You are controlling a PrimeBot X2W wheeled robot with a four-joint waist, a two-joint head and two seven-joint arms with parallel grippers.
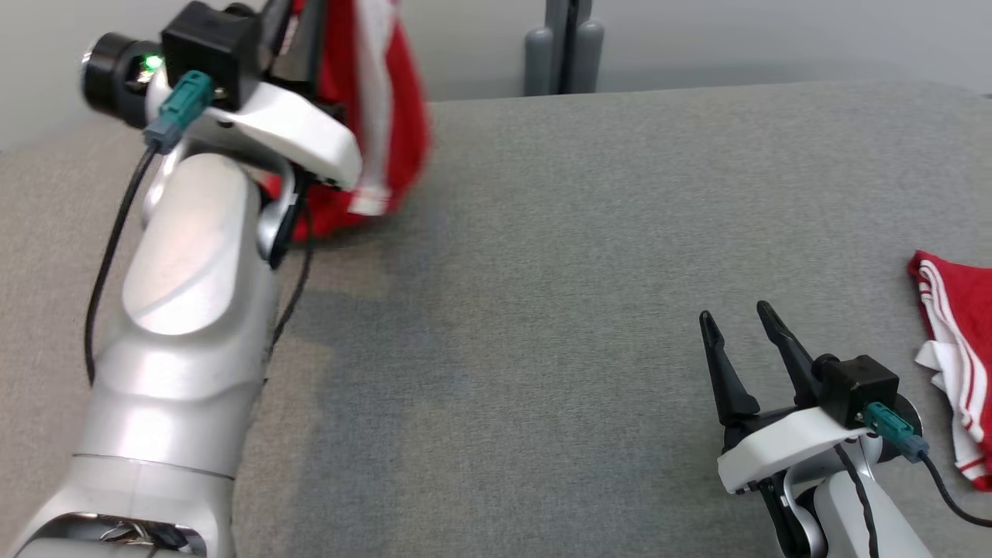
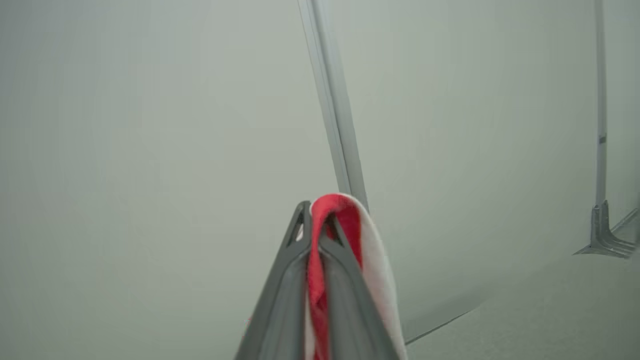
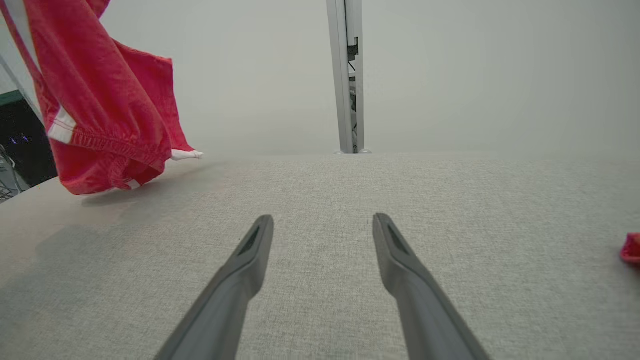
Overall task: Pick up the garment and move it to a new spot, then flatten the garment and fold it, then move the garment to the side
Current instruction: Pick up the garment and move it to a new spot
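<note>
A red garment (image 1: pixel 380 116) with white stripes hangs from my raised left gripper (image 2: pixel 314 220) at the far left of the grey fabric-covered table (image 1: pixel 542 271). In the left wrist view the jaws are shut on a fold of the garment (image 2: pixel 345 215), red and white cloth bulging over the fingertips. In the right wrist view the garment (image 3: pixel 100 115) dangles with its lower hem close to the table top. My right gripper (image 1: pixel 735 314) rests low at the near right, open, with nothing between its fingers (image 3: pixel 250 260).
A second red and white striped cloth (image 1: pixel 957 341) lies folded at the table's right edge, just right of my right gripper. A grey post (image 1: pixel 563 46) stands behind the table's far edge against a pale wall.
</note>
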